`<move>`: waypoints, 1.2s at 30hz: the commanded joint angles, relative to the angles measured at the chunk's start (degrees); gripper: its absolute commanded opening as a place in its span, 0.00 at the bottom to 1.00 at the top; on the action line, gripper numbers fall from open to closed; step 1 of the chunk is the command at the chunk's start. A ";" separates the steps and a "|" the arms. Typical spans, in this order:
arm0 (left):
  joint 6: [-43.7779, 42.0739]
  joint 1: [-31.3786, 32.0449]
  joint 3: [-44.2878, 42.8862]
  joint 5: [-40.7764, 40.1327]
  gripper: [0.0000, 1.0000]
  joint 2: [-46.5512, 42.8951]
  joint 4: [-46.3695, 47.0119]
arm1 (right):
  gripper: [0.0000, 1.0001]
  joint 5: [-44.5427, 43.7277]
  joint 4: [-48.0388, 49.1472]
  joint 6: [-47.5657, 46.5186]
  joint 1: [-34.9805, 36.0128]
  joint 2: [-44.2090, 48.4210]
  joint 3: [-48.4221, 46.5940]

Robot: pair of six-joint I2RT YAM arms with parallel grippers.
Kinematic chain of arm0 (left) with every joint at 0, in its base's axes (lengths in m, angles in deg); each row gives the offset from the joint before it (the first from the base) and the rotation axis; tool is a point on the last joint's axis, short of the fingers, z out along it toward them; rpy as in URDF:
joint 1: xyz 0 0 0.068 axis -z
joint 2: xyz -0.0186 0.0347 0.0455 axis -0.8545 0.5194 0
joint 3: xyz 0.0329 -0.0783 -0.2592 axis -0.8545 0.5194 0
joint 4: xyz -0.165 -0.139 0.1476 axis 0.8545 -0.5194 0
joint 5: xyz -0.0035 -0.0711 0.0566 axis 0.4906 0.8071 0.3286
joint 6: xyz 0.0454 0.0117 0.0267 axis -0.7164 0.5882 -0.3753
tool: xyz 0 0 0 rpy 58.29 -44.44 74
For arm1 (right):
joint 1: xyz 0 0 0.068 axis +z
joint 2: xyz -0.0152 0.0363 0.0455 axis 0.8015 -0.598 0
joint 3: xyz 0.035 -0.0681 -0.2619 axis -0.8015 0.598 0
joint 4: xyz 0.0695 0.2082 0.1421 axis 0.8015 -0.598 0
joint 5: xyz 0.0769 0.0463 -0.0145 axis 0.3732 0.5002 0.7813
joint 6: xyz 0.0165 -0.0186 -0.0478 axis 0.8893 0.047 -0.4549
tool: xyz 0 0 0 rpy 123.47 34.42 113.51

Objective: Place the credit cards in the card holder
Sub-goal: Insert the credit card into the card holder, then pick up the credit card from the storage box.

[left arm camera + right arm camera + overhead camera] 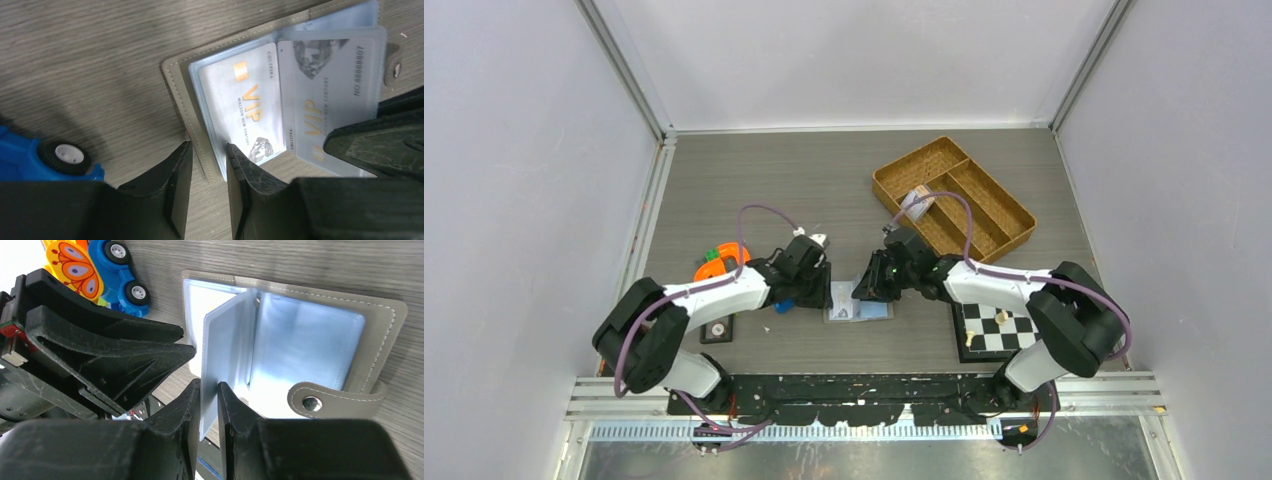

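Note:
The card holder [860, 312] lies open on the table, grey outside with light blue sleeves [220, 100], its snap tab [320, 401] at one end. A whitish VIP credit card [247, 105] sits in the left sleeve. A clear sleeve page stands tilted up, with a second card inside it. My right gripper [209, 390] is slightly open around that page's [225, 350] lower edge. My left gripper [207, 152] is open, its jaws straddling the holder's near left edge, and one fingertip [235, 157] rests on the sleeve.
A blue toy car [117, 270] and an orange butterfly toy [70, 265] lie just left of the holder. A black tile with a dial [717, 330] is near the left arm. A wicker basket [909, 158] stands at the back right, and a checkerboard [999, 330] lies under the right arm.

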 commanded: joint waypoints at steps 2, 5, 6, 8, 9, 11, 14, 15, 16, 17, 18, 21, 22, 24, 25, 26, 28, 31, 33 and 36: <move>0.43 -0.82 2.62 -2.33 0.37 -9.05 -0.08 | 0.24 -0.72 2.31 -0.87 1.99 -2.60 -4.69; -0.10 -1.48 3.31 -4.58 0.40 -14.24 -3.55 | 0.26 -0.26 3.38 -1.04 2.55 -4.49 -6.06; -0.26 -1.74 3.67 -5.33 0.41 -15.69 -4.80 | 0.27 -0.06 3.67 -1.09 2.80 -5.05 -6.59; -0.50 -2.78 4.76 -5.95 0.43 -20.50 -8.51 | 0.29 0.00 3.94 -1.57 3.84 -7.39 -9.25; -0.46 -3.07 4.96 -5.99 0.44 -21.51 -9.41 | 0.30 -0.07 3.94 -1.73 4.21 -8.12 -9.99; -0.43 -3.55 5.13 -6.13 0.44 -23.35 -11.33 | 0.33 -0.24 3.94 -1.91 4.87 -9.55 -11.39; -0.65 -4.48 5.25 -6.74 0.45 -26.38 -14.31 | 0.37 -0.43 4.12 -2.03 5.54 -11.68 -13.42; -0.66 -4.91 5.25 -6.80 0.46 -27.48 -15.50 | 0.39 -0.51 4.11 -2.02 5.76 -12.30 -13.98; -0.75 -5.35 5.28 -6.74 0.46 -28.43 -16.31 | 0.40 -0.59 4.11 -2.06 5.84 -12.73 -14.53; -0.76 -5.79 5.18 -6.65 0.47 -29.48 -17.14 | 0.41 -0.63 4.11 -2.12 5.92 -13.09 -14.99; -0.83 -6.25 5.12 -6.53 0.47 -30.46 -17.82 | 0.43 -0.77 4.11 -2.29 5.97 -13.22 -15.46; -1.01 -7.54 4.44 -5.64 0.50 -32.70 -19.33 | 0.48 -1.27 2.81 -3.52 6.06 -12.75 -17.25; -1.09 -8.03 4.07 -5.10 0.51 -33.17 -19.60 | 0.49 -1.80 1.85 -4.48 6.02 -12.19 -18.12; -1.39 -9.12 2.95 -3.98 0.53 -33.31 -20.14 | 0.54 -3.88 -2.75 -7.31 6.02 -10.20 -20.30; -1.71 -9.53 1.81 -2.36 0.53 -33.12 -20.33 | 0.56 -5.52 -5.69 -9.34 5.96 -9.10 -21.79; -2.10 -9.97 0.79 -1.12 0.54 -32.82 -20.66 | 0.60 -7.38 -8.81 -11.86 5.83 -8.00 -23.42; -3.49 -11.00 -1.83 1.21 0.55 -31.12 -21.30 | 0.67 -10.90 -15.11 -17.91 5.00 -6.03 -26.54; -6.68 -13.46 -7.40 5.88 0.57 -28.17 -22.98 | 0.76 -17.11 -23.99 -25.17 1.63 -3.15 -30.23; -9.03 -15.32 -11.28 8.85 0.58 -25.45 -24.38 | 0.79 -18.14 -28.22 -29.82 -2.17 -2.44 -32.22; -13.80 -17.87 -16.94 12.60 0.65 -21.95 -27.48 | 0.81 -17.84 -33.42 -35.91 -8.46 -2.25 -35.26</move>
